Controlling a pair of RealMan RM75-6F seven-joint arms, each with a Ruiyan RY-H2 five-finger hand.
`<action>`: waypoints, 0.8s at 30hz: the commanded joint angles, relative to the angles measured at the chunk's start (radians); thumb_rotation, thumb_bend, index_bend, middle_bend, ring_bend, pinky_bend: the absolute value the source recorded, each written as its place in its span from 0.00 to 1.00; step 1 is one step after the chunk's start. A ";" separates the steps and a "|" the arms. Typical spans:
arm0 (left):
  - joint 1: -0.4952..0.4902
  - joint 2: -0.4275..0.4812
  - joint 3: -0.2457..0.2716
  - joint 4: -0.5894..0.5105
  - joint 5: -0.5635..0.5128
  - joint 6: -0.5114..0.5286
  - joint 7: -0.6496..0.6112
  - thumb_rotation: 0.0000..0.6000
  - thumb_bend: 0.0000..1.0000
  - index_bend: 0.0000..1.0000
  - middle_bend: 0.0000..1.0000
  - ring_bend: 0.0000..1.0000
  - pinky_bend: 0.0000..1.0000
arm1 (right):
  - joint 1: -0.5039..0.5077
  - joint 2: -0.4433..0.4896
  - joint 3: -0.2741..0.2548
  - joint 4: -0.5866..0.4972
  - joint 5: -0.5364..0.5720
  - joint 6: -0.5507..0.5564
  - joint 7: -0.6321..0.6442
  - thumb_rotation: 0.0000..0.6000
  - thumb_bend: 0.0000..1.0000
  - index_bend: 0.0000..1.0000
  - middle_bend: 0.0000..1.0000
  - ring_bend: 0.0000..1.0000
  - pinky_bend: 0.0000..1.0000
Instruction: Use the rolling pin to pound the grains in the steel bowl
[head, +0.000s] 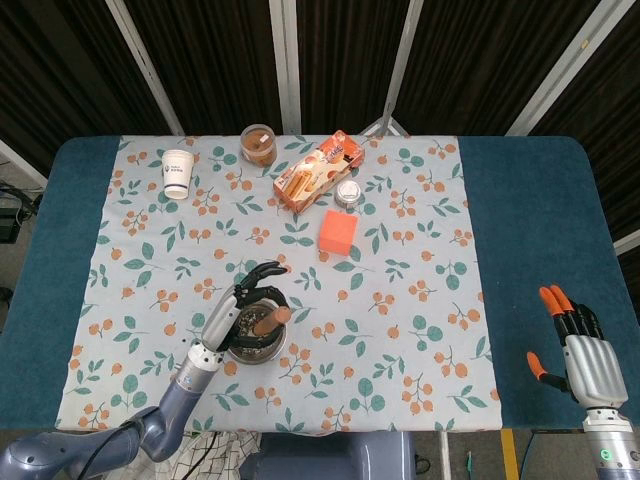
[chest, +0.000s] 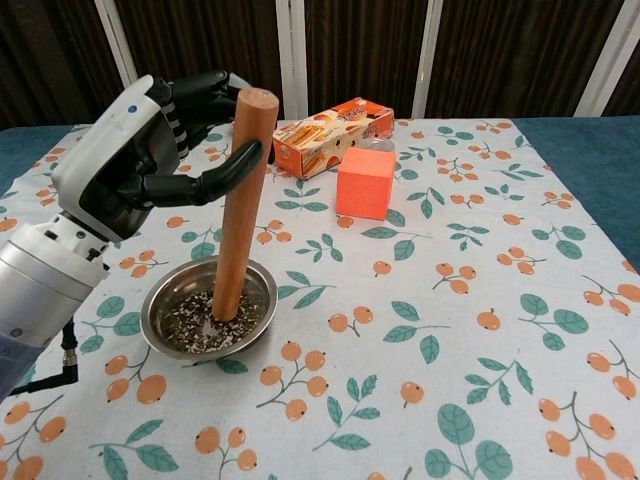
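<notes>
A steel bowl (chest: 170, 300) (head: 262, 355) with dark and white grains sits on the flowered cloth near the front left. A wooden rolling pin (chest: 242, 200) (head: 266, 318) stands nearly upright in it, its lower end down among the grains. My left hand (chest: 135, 160) (head: 240, 305) grips the pin near its top, thumb wrapped across the front. My right hand (head: 580, 355) hangs off the table's right front corner with its fingers straight and apart, holding nothing; only the head view shows it.
An orange cube (chest: 366, 183) and an orange snack box (chest: 330, 123) lie behind the bowl. Farther back in the head view stand a paper cup (head: 177, 173), a brown-filled jar (head: 259, 144) and a small round tin (head: 347, 194). Blue tabletop (head: 530, 220) borders the cloth.
</notes>
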 joint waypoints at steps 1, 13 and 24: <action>-0.009 0.028 -0.006 -0.056 0.011 0.002 0.035 1.00 0.80 0.63 0.65 0.17 0.13 | -0.002 0.002 0.000 0.000 -0.001 0.002 0.004 1.00 0.37 0.00 0.00 0.00 0.00; -0.009 0.125 -0.012 -0.225 0.012 -0.024 0.165 1.00 0.79 0.63 0.65 0.17 0.13 | -0.003 0.004 -0.004 0.002 -0.012 0.006 0.011 1.00 0.37 0.00 0.00 0.00 0.00; -0.004 0.150 -0.012 -0.259 0.001 -0.046 0.204 1.00 0.79 0.63 0.65 0.17 0.13 | -0.005 0.006 -0.003 0.001 -0.010 0.010 0.009 1.00 0.37 0.00 0.00 0.00 0.00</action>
